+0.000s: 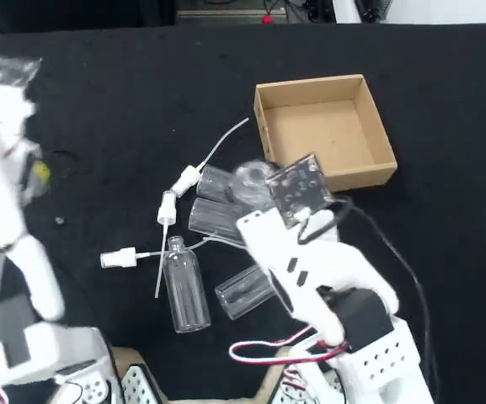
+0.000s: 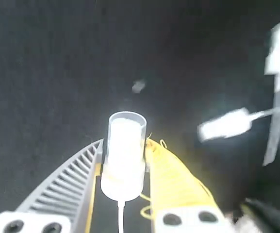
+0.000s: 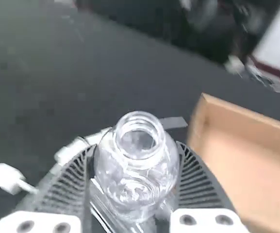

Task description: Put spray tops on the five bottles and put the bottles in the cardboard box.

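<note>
The right gripper point(image 3: 136, 149) is closed round an open-necked clear bottle point(image 3: 137, 133); the left gripper point(image 2: 124, 143) pinches a spray top point(image 2: 125, 167) — capping is in hand, so neck and top must line up next. Four more bottles point(image 1: 185, 290) and three loose tops point(image 1: 118, 258) lie on the worktop point(image 1: 99, 101); the cardboard box point(image 1: 381, 160) beyond has no bottle in it yet.

Desk point(image 1: 99, 84): black cloth cover, matt, faintly fuzzy.
Box point(image 1: 362, 175): plain brown cardboard, matt, raw cut edges.
Bottle point(image 3: 137, 170) pinched in your right end effector point(image 3: 137, 150): clear, glossy, smooth; glass or plastic, can't tell.
Loose bottles point(image 1: 185, 290) on desk: same clear shine.
Spray top point(image 2: 125, 160) pinched in your left end effector point(image 2: 124, 145): white plastic, smooth, slight sheen.
Your end effector fingers point(image 3: 67, 179): ribbed matt plastic, grey; one on left side yellow.
Arm shells point(image 1: 327, 261): white plastic, smooth, semi-gloss.
</note>
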